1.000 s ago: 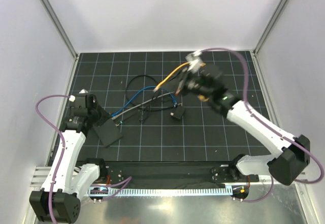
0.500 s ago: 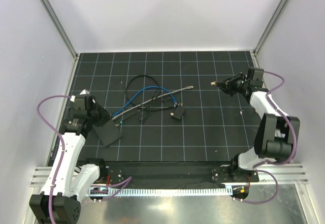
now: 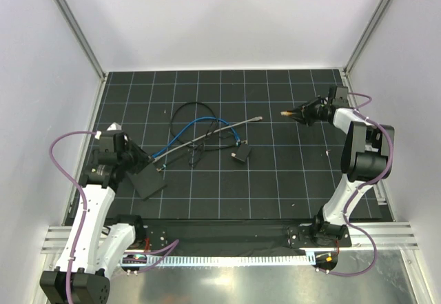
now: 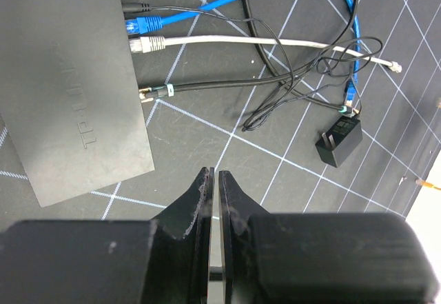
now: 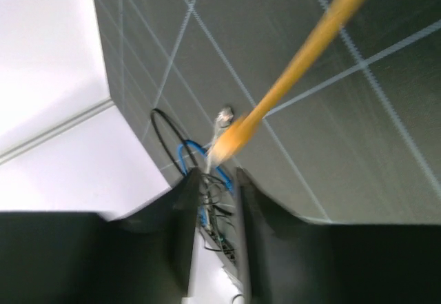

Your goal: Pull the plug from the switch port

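The switch (image 3: 149,180) is a flat black box at the left; in the left wrist view (image 4: 69,90) a blue plug (image 4: 141,25), a grey plug (image 4: 148,43) and a thin black lead (image 4: 155,92) sit in its edge sockets. My left gripper (image 3: 136,158) is shut and empty (image 4: 212,174), hovering just off the switch's corner. My right gripper (image 3: 308,112) is far right, raised, shut on an orange cable (image 3: 284,113). That cable hangs free of the switch and runs out from between the fingers, blurred, in the right wrist view (image 5: 310,49).
Blue, grey and black cables (image 3: 207,128) lie tangled mid-mat. The grey cable's free end (image 3: 258,118) points right. A small black block (image 3: 241,154) lies next to the tangle, also in the left wrist view (image 4: 339,140). White walls and metal posts enclose the mat.
My right arm has swung from above the cable tangle to the far right edge, carrying the orange cable away with it. The left arm has barely moved.
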`<state>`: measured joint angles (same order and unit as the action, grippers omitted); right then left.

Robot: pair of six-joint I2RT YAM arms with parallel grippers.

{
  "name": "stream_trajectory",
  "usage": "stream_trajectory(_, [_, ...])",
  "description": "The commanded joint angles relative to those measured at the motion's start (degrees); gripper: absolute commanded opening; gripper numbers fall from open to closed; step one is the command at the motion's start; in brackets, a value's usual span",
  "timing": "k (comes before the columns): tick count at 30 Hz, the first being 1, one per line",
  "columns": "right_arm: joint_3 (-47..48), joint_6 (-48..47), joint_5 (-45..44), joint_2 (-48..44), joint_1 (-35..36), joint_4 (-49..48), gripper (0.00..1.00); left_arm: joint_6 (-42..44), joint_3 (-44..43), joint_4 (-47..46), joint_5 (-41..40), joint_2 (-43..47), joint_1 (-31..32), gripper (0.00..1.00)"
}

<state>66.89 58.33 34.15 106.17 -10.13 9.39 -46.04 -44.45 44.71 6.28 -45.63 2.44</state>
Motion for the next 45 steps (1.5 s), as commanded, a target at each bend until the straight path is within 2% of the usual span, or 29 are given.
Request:
stream_trajectory(1, [2.01,-4.27,-0.31,0.79,-0.15,2.13,0.37,0.78,-1.96,0.47,0.40,1.15,-0.24,0.11])
stream_trajectory(4, [2.45,-7.16,-2.59,0.62,-0.15,4.05,0.60,0.60,-2.31,0.55,0.75,0.89,-0.24,0.11])
stream_trajectory(6, [3.33,-9.88,-5.13,0.36,-0.07,7.81,0.66,0.34,-2.49,0.64,0.92,0.72,-0.24,0.11])
stream_trajectory(9, [2.72,-11.04,-7.59,-2.36,0.63,8.80,0.67,0.34,-2.66,0.73,0.75,0.71,-0.24,0.11])
stream_trajectory(13, [1.67,-13.67,-8.67,-6.67,5.11,10.13,0.68,1.47,-2.93,0.56,-1.27,0.45,-0.24,0.13])
stream_trajectory(18, [-1.50,-17.45,-5.76,-13.35,14.51,6.26,0.71,4.64,-6.26,2.66,-3.65,-3.67,-0.24,0.15])
stream_trajectory(26, [-5.10,-18.77,-8.14,-18.72,29.71,2.66,0.74,5.61,-6.36,2.67,-5.32,-6.05,-0.33,0.15])
stream_trajectory(31, [-5.11,-15.18,-7.35,-14.08,41.76,-5.59,0.74,5.61,-6.35,2.40,-5.76,-9.03,-0.33,0.18])
stream_trajectory(32, [-4.67,-13.95,-6.91,-12.32,43.69,-8.57,0.73,5.44,-6.79,2.75,-8.80,-9.82,-0.33,0.18])
stream_trajectory(33, [-4.14,-12.72,-4.82,-10.56,45.27,-10.25,0.73,4.57,-6.88,3.27,-10.22,-10.88,-0.33,0.16])
stream_trajectory(35, [-0.99,-8.59,-3.92,-4.78,50.19,-13.68,0.72,3.51,-7.23,4.24,-12.69,-13.68,-0.94,0.04])
stream_trajectory(37, [2.97,-6.22,-4.09,-1.60,54.75,-14.74,0.72,3.24,-7.50,5.39,-12.79,-15.27,-1.38,0.00])
stream_trajectory(41, [9.20,-5.24,-5.76,4.21,60.65,-15.81,0.68,2.62,-6.36,5.39,-12.35,-18.18,-2.17,0.00])
stream_trajectory(45, [14.05,-4.45,-6.02,10.18,63.65,-15.54,0.67,2.62,-4.25,4.08,-11.21,-18.18,-2.17,0.02])
